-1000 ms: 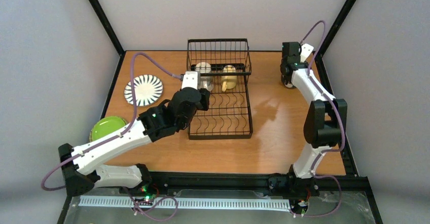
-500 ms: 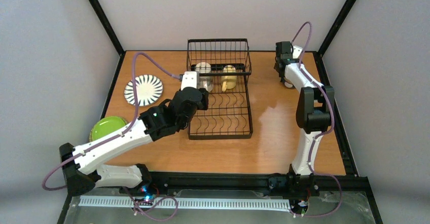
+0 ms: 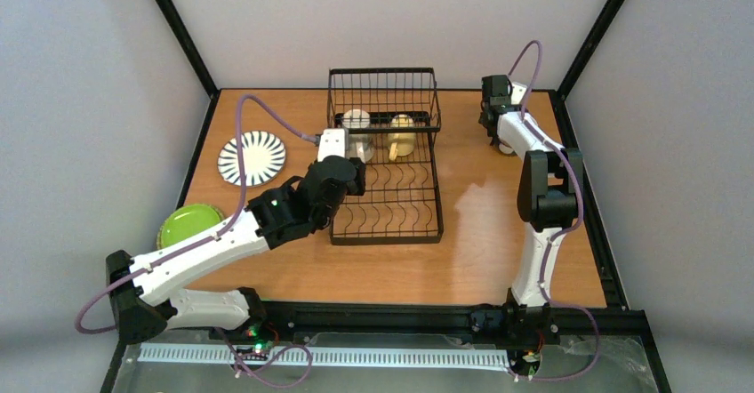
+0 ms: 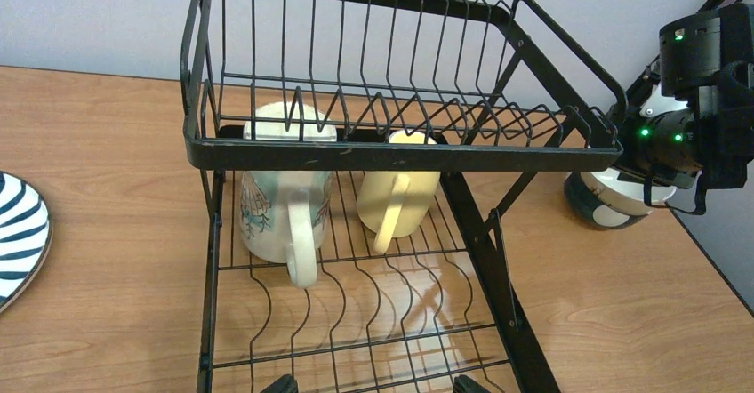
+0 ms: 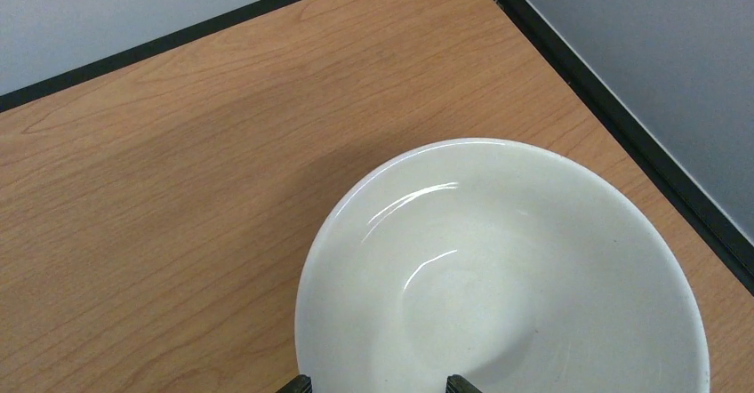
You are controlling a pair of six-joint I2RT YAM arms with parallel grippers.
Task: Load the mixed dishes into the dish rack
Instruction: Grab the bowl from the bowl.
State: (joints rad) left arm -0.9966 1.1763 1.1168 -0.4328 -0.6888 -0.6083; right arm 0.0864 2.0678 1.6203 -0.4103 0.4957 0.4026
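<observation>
- Teal-and-white bowl (image 5: pixel 507 295): upright on the table (image 3: pixel 498 251) in the far right corner, well apart from the dish rack (image 4: pixel 400 155). Glossy white inside, with a dark teal pattern on the outer wall in the left wrist view.
- Right gripper (image 5: pixel 378 384): directly over the bowl, jaws released and holding nothing. Its fingertips straddle the near rim. I cannot tell whether they touch it.
- Judged step: pick up this bowl.
  - Come straight down so one finger goes inside the wall and one outside.
  - Seat deep before closing, because the glaze looks slippery.
  - Lift clear of the table edge rail before swinging toward the rack.
- Rack: cream mug (image 4: pixel 276 202) and yellow mug (image 4: pixel 400 197) sit under the raised basket. The curved plate slots are bare.
- Left gripper (image 4: pixel 373 384): spread wide and empty, hovering over those slots.
- Striped plate (image 3: pixel 252 157) and lime-green plate (image 3: pixel 188 224): on the table left of the rack, not yet loaded.
- Writing: none readable. The cream mug has a faint teal tree-like print, and no brand is visible.
</observation>
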